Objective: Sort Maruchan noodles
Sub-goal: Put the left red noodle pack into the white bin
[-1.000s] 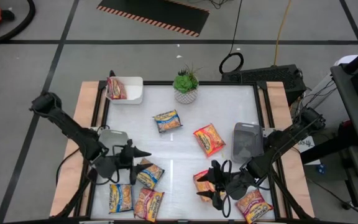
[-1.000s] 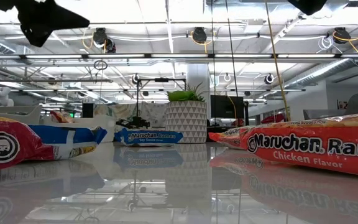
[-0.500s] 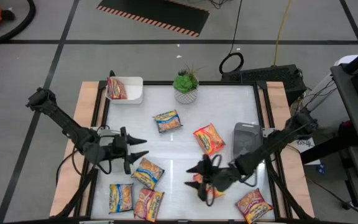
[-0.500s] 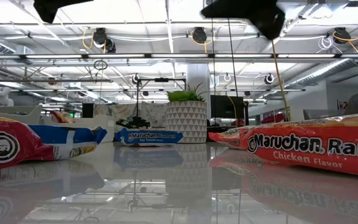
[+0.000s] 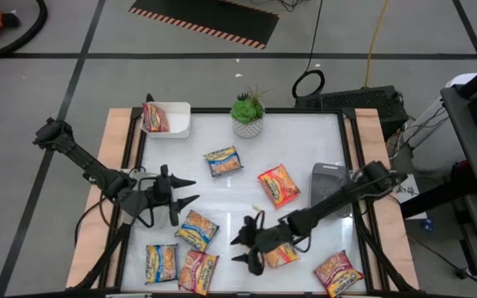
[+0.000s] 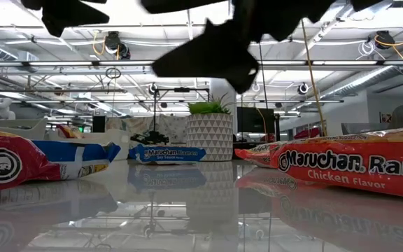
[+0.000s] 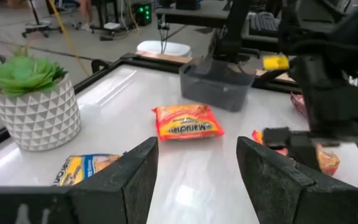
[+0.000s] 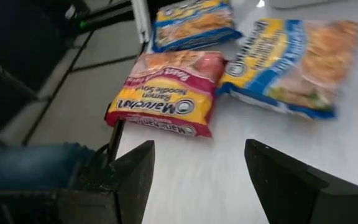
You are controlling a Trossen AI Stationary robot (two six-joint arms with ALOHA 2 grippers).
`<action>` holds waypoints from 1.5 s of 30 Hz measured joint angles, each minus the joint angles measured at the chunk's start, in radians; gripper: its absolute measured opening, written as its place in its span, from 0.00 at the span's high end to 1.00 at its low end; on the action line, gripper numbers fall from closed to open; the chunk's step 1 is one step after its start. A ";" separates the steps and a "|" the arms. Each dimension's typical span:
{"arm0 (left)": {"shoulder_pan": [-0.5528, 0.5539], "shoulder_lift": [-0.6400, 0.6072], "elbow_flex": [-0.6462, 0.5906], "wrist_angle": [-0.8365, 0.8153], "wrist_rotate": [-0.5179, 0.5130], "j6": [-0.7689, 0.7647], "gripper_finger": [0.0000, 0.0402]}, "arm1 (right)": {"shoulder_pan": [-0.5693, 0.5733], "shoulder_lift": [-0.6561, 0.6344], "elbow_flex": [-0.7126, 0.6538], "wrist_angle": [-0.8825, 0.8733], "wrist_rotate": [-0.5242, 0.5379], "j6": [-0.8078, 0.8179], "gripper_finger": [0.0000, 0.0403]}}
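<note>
Several Maruchan noodle packets lie flat on the white table. A blue one (image 5: 223, 161) and an orange one (image 5: 279, 185) are near the middle. Three packets sit at the near left: blue-and-yellow (image 5: 197, 230), blue (image 5: 161, 263) and pink (image 5: 198, 271). An orange packet (image 5: 281, 255) lies under my right arm, and a pink one is at the near right. One packet (image 5: 156, 118) sits in the white tray (image 5: 176, 124). My left gripper (image 5: 192, 189) hovers open at the left. My right gripper (image 5: 235, 249) hovers open, pointing at the near-left packets (image 8: 166, 102).
A potted plant (image 5: 248, 112) stands at the far edge. A grey tray (image 5: 330, 186) sits at the right, beside my right arm. The table has a raised dark frame (image 5: 135, 165) with wooden side boards. Bare tabletop lies between the two grippers.
My right gripper has swept from the near right toward the table's left edge and has come down, passing over the orange packet toward the near-left packets. My left gripper has risen a little and drifted toward the far edge. Both stay open. No packet has moved.
</note>
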 joint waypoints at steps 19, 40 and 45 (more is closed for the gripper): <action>-0.029 0.000 0.000 -0.024 0.003 -0.056 0.44 | 0.000 0.206 0.246 -0.176 0.025 -0.304 0.40; -0.028 0.000 0.000 -0.033 0.003 -0.066 0.44 | -0.012 0.333 0.246 0.017 0.020 -0.320 0.48; -0.028 0.000 0.000 -0.033 0.003 -0.066 0.44 | -0.013 0.334 0.247 0.021 0.012 -0.338 0.66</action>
